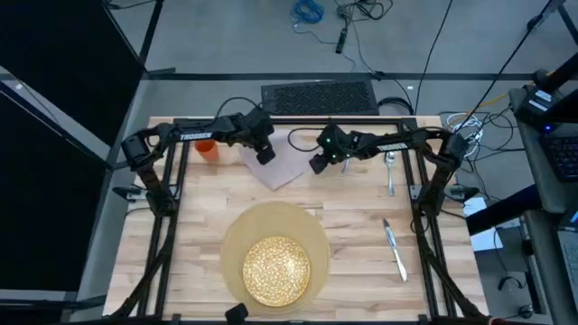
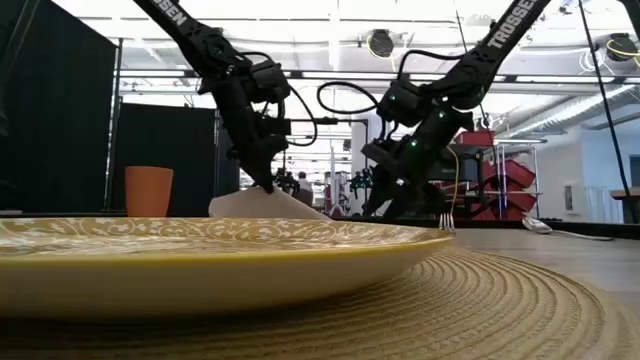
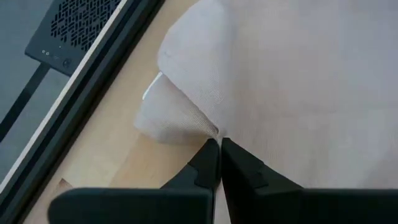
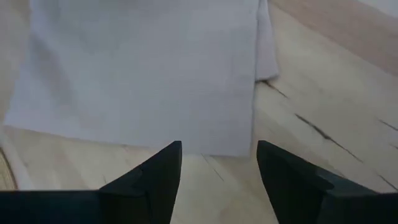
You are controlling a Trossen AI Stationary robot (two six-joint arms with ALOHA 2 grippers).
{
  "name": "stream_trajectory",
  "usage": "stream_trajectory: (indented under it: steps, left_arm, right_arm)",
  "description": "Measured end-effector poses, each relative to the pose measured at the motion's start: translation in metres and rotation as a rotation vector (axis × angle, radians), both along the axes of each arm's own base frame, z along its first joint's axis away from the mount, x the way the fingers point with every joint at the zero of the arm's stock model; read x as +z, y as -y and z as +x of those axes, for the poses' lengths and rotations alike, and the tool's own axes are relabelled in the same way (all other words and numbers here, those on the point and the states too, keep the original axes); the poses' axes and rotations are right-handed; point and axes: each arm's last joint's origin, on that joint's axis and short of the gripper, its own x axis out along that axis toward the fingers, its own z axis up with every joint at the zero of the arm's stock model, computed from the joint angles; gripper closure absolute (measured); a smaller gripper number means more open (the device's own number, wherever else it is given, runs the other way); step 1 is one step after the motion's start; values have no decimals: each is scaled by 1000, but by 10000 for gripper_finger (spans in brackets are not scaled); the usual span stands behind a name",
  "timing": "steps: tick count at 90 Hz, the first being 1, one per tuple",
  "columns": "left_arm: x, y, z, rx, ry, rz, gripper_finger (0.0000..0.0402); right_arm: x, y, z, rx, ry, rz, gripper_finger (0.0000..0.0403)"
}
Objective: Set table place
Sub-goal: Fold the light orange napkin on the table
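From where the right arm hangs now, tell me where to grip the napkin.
Take the napkin at its near straight edge. The right end effector is open and faces that edge, so come in low along the table; the cloth lies flat there.

Robotics lab or workshop, not a home. Large open hall in the low view: exposed ceiling with long strip lights (image 2: 575,112), a round ceiling fixture (image 2: 380,43), tall black partition panels (image 2: 60,120), a rack of red storage bins (image 2: 510,175). High view: grey concrete floor (image 1: 235,36) strewn with loose cables, a coiled blue cable (image 1: 308,11), a black perforated metal box (image 1: 318,97) behind the pale wooden plank table with black metal rail frame (image 1: 361,230).
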Motion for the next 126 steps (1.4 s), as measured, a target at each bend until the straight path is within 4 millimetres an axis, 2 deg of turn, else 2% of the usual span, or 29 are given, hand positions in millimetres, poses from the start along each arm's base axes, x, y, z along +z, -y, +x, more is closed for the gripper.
stream_trajectory:
  steps: [19, 40, 58, 75, 98, 126]
  left_arm:
    - [0, 0, 0, -1, 2, -4, 401]
    - [0, 7, 4, -24, 2, -4, 401]
    - [0, 8, 5, -44, -4, 4, 401]
    - [0, 8, 5, -44, -4, 4, 401]
    - [0, 8, 5, -44, -6, 3, 401]
    - [0, 8, 5, -44, -4, 4, 401]
  right_arm:
    - [-2, 0, 0, -5, -4, 7, 244]
    - [-22, 3, 5, -5, -26, 27, 240]
    - [-19, 5, 8, -9, -7, 12, 248]
    - [-18, 6, 10, -1, -15, 5, 287]
    - [-19, 6, 8, -1, -53, -22, 392]
    - [-15, 6, 7, 17, -51, -28, 402]
